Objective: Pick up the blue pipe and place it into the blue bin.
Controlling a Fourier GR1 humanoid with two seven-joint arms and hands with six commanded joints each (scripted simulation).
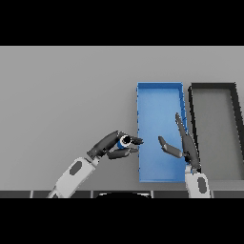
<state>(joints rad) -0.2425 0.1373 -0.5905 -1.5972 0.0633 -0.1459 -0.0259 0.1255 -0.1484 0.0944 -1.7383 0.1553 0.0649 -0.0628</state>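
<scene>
The blue pipe (124, 141) is a short tube with a white ring end, held in my left hand (110, 145) just left of the blue bin (159, 97). The fingers and thumb of that hand are curled round the pipe, and their tips reach the bin's left edge. My right hand (183, 145) is over the blue bin, with straight fingers pointing away from me and the thumb spread to the left. It holds nothing and does not touch the pipe.
A black bin (213, 88) with a grey floor stands right beside the blue bin, on its right. The grey table (66, 95) stretches wide to the left and behind both bins.
</scene>
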